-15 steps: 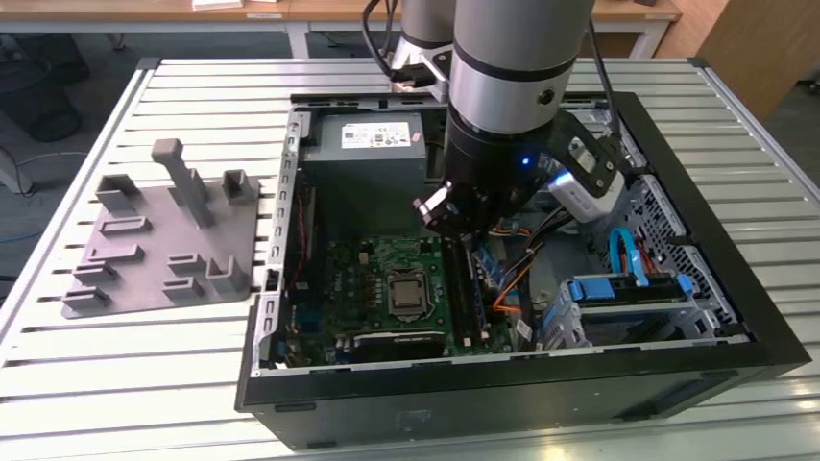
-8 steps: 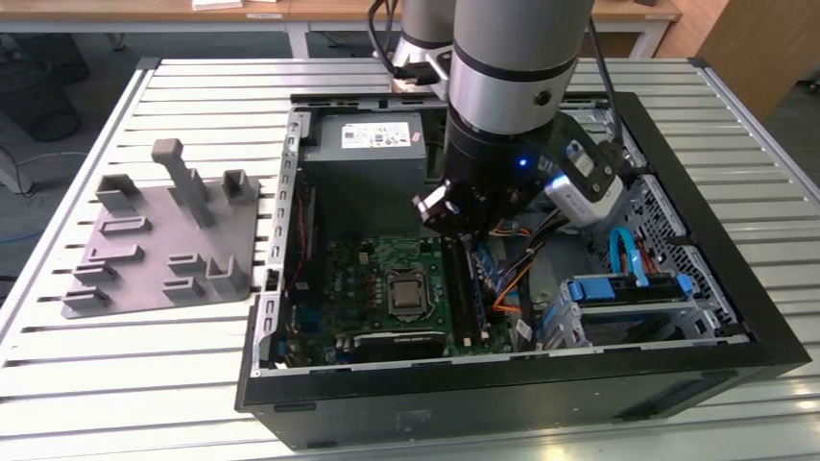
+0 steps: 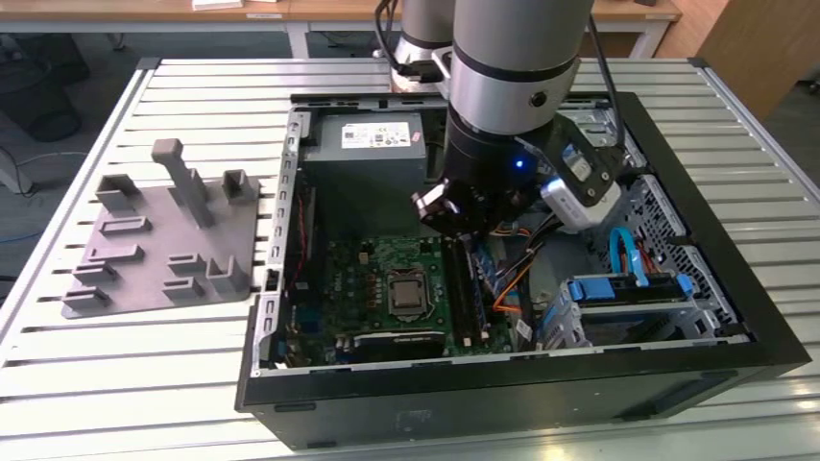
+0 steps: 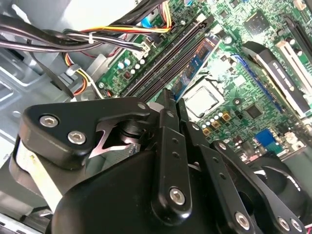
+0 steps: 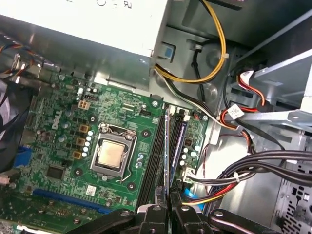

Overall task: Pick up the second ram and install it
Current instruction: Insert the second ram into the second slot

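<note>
In the first wrist view my gripper (image 5: 168, 197) is shut on the second ram (image 5: 167, 146), a thin blue-green strip seen edge-on. The strip runs along the long black memory slots (image 5: 157, 151) of the green motherboard (image 5: 58, 126). I cannot tell whether it touches a slot. Beside it, another memory strip with a blue label (image 5: 179, 141) stands in a slot. In the second wrist view the fingers (image 4: 168, 105) are pressed close together over the slots (image 4: 161, 66), holding the second ram (image 4: 195, 61). In the exterior view the gripper (image 3: 451, 219) hangs inside the open computer case (image 3: 513, 384), above the slots (image 3: 459, 288).
A grey holder tray (image 3: 167, 240) with upright posts sits on the slatted table at the exterior view's left. Inside the case are the power supply (image 3: 365, 144), the processor socket (image 3: 407, 293), bundled cables (image 5: 253, 170) and a blue drive bracket (image 3: 628, 288).
</note>
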Robot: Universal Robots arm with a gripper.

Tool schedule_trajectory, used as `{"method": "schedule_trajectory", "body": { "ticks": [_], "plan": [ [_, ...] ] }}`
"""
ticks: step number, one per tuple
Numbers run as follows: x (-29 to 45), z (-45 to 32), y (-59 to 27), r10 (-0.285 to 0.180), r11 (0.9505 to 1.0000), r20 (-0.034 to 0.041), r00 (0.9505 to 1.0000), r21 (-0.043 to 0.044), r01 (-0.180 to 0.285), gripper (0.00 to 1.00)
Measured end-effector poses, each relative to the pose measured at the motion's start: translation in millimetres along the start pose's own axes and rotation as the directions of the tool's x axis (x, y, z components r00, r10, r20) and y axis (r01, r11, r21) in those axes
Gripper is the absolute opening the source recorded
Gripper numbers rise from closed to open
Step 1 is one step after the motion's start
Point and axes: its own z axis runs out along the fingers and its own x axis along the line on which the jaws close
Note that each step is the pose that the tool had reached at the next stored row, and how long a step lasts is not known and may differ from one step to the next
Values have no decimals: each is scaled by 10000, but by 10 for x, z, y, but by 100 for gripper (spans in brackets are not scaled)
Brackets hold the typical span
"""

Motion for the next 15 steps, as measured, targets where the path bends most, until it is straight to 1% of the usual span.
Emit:
{"method": "schedule_trajectory", "body": {
  "ticks": [4,7,11,15],
  "plan": [
    [0,2,0,328,9995,7,9995,17,-328,14],
    [0,4,0,633,9980,15,9980,33,-633,14],
    [0,7,0,1035,9946,25,9946,51,-1035,14],
    [1,10,0,1436,9896,36,9896,73,-1436,14]
  ]
}}
